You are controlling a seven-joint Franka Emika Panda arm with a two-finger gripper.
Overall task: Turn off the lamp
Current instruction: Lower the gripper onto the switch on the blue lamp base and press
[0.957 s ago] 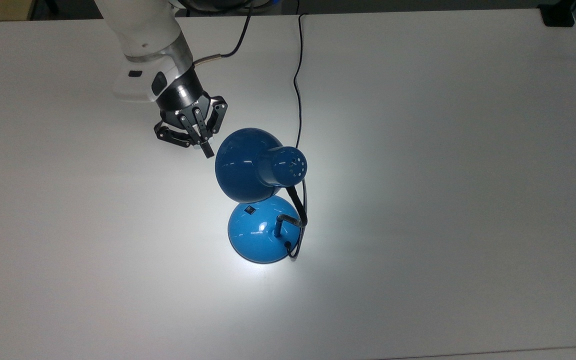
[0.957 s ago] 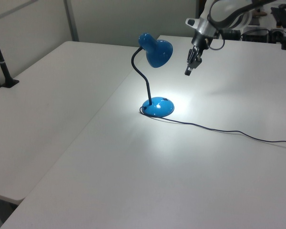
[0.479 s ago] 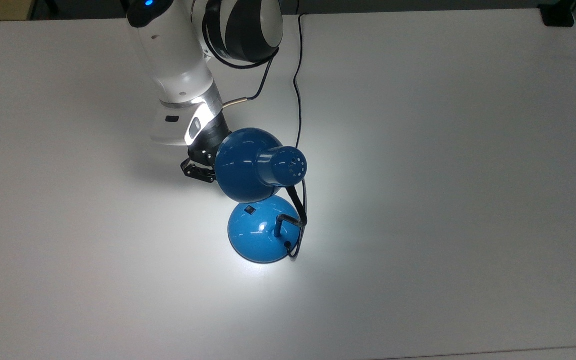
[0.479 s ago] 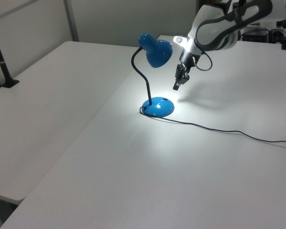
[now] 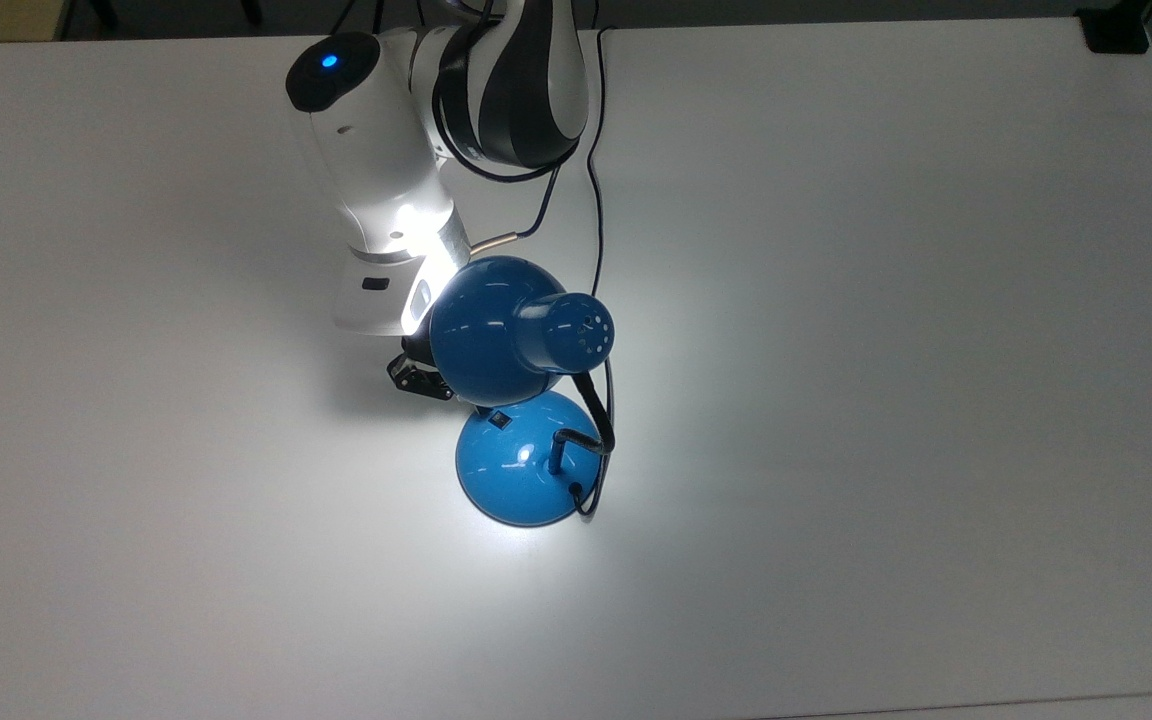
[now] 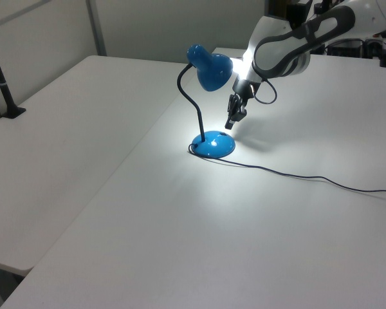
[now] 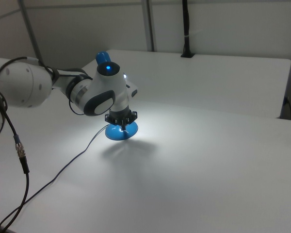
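While lit, glossy blue domed lamp [image 5: 521,330] gleams.

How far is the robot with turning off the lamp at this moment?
Done: the gripper is down beside the blue lamp, just above its base. In hand: lowering toward the small black switch, with a gap between them in the left view. Left: pressing it; a bright pool of light lies on the table, so the lamp is on.

White table [image 5: 886,300] fills the top view. Black clamp [image 5: 1116,30] at upper right corner. In the left view, black post [image 6: 3,90] clamped at left edge.
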